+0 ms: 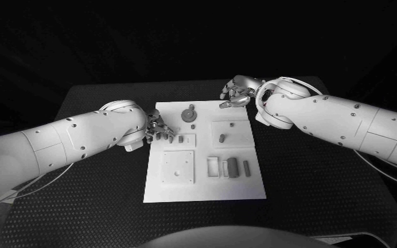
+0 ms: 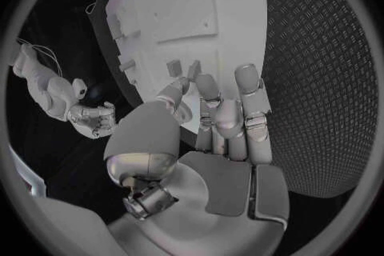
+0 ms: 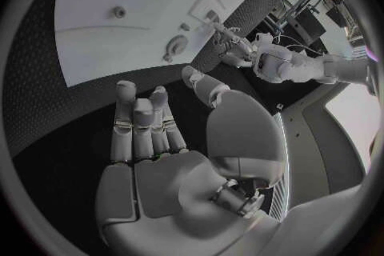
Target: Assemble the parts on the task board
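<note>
We see the task board (image 1: 204, 190) lying flat in the middle of the counter (image 1: 306, 185), with the parts (image 1: 234, 167) resting in its recesses. Our left hand (image 1: 159, 130) hovers at the board's left edge, fingers apart, holding nothing. Our right hand (image 1: 237, 94) hangs over the far right corner, fingers loosely curled, also empty. We judge the main risk to be a fingertip catching the board edge and shifting it, or knocking the round part (image 1: 189, 113) near the far edge out of place.
</note>
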`<state>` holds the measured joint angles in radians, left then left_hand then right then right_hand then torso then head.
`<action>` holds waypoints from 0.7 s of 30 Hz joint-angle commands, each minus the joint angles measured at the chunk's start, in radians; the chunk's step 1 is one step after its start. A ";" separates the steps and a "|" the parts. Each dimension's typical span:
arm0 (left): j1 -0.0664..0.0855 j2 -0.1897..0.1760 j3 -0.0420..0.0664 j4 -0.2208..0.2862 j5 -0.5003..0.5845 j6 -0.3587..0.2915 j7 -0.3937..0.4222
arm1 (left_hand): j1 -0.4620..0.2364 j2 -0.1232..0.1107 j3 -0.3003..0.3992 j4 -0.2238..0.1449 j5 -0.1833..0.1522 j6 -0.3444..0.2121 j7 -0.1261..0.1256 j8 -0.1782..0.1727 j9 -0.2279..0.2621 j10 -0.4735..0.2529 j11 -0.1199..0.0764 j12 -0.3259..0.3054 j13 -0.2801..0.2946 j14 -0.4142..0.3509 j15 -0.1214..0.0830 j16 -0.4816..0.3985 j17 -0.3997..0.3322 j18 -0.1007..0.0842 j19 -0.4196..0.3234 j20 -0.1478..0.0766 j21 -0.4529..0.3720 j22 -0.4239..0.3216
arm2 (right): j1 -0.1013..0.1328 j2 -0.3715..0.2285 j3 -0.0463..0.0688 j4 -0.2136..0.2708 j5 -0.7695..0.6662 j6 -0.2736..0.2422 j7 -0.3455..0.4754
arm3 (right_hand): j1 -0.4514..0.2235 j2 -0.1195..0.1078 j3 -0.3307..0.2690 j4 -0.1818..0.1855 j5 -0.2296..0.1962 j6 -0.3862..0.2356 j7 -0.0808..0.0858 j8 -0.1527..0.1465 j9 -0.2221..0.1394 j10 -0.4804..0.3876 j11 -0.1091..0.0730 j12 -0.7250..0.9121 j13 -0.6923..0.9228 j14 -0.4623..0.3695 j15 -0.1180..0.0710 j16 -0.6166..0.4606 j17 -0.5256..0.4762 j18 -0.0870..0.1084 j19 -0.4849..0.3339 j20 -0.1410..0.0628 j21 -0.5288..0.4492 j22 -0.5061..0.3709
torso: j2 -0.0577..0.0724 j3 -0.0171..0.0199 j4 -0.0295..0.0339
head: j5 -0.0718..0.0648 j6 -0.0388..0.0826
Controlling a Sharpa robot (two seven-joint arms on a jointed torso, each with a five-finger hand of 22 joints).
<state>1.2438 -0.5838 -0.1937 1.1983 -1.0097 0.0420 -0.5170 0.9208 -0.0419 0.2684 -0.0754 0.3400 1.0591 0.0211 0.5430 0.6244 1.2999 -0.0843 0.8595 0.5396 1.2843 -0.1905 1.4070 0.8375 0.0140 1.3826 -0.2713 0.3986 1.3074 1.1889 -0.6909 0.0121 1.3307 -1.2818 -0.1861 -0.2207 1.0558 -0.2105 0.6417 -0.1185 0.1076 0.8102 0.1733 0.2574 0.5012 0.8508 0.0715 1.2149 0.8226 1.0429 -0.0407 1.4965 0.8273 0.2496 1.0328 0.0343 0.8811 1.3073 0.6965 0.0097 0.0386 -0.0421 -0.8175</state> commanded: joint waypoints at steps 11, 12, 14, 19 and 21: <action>0.007 0.042 0.001 -0.052 -0.001 0.109 -0.015 | -0.014 0.009 0.006 -0.018 -0.007 -0.015 0.008 -0.008 -0.004 -0.012 0.004 0.002 -0.001 -0.012 0.002 -0.006 -0.001 0.003 -0.009 0.001 -0.007 0.019 | -0.001 0.004 0.000 -0.002 -0.002 0.013 0.006 | -0.003 0.009 0.000 0.006 -0.003 -0.001 0.006 0.007 -0.002 -0.005 -0.003 0.007 -0.002 -0.003 0.002 0.003 -0.001 0.012 0.000 -0.005 -0.002 0.016 | 0.000 0.0004 -0.0007 | 0.001 0.000; 0.007 0.043 0.001 -0.053 -0.001 0.110 -0.013 | -0.015 0.009 0.006 -0.018 -0.007 -0.015 0.008 -0.008 -0.004 -0.012 0.004 0.002 -0.001 -0.012 0.002 -0.006 -0.001 0.003 -0.009 0.001 -0.007 0.019 | -0.001 0.004 0.000 -0.002 -0.002 0.013 0.006 | -0.003 0.009 0.000 0.006 -0.003 -0.001 0.006 0.007 -0.002 -0.005 -0.003 0.007 -0.002 -0.003 0.002 0.003 -0.001 0.012 0.000 -0.005 -0.002 0.016 | 0.000 0.0007 -0.0003 | 0.001 0.000; 0.007 0.046 0.001 -0.054 -0.001 0.110 -0.012 | -0.016 0.009 0.007 -0.018 -0.007 -0.015 0.008 -0.008 -0.005 -0.012 0.004 0.002 -0.001 -0.012 0.002 -0.006 -0.001 0.003 -0.009 0.001 -0.007 0.019 | -0.001 0.004 0.000 -0.002 -0.002 0.013 0.006 | -0.003 0.009 0.000 0.006 -0.003 -0.001 0.006 0.007 -0.002 -0.005 -0.003 0.007 -0.002 -0.003 0.002 0.003 -0.001 0.012 0.000 -0.005 -0.002 0.016 | 0.000 0.0007 -0.0001 | 0.001 0.000; 0.007 0.047 0.001 -0.054 -0.001 0.109 -0.012 | -0.014 0.017 0.014 -0.028 -0.005 -0.014 0.007 -0.009 -0.005 -0.013 0.004 0.004 -0.001 -0.012 0.002 -0.005 -0.001 0.003 -0.008 0.000 -0.007 0.020 | -0.001 0.004 0.000 -0.002 -0.002 0.013 0.006 | -0.003 0.009 0.000 0.006 -0.003 -0.001 0.006 0.007 -0.002 -0.005 -0.003 0.007 -0.002 -0.003 0.002 0.003 -0.001 0.012 0.000 -0.005 -0.002 0.016 | 0.000 -0.0002 0.0000 | 0.001 0.000; 0.007 0.047 0.001 -0.055 -0.001 0.113 -0.011 | -0.011 0.028 0.023 -0.042 -0.002 -0.014 0.008 -0.009 -0.005 -0.013 0.005 0.005 -0.001 -0.012 0.002 -0.005 -0.001 0.002 -0.008 0.001 -0.007 0.020 | -0.001 0.004 0.000 -0.002 -0.002 0.014 0.006 | -0.003 0.010 0.000 0.006 -0.003 -0.001 0.006 0.007 -0.002 -0.005 -0.003 0.007 -0.002 -0.003 0.002 0.003 -0.001 0.012 0.000 -0.005 -0.002 0.016 | 0.000 -0.0003 0.0000 | 0.001 -0.001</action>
<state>1.2503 -0.5394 -0.1928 1.1430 -1.0106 0.1291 -0.5300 0.9075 -0.0237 0.2912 -0.1146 0.3359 1.0500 0.0260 0.5373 0.6199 1.2945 -0.0794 0.8595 0.5394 1.2787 -0.1852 1.4048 0.8370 0.0140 1.3791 -0.2714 0.3968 1.3081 1.1888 -0.6874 0.0121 1.3286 -1.2817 -0.1851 -0.2207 1.0559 -0.2105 0.6417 -0.1185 0.1076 0.8093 0.1735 0.2613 0.5004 0.8507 0.0714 1.2189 0.8217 1.0429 -0.0407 1.4965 0.8274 0.2497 1.0326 0.0346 0.8811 1.3073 0.6967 0.0099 0.0383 -0.0413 -0.8176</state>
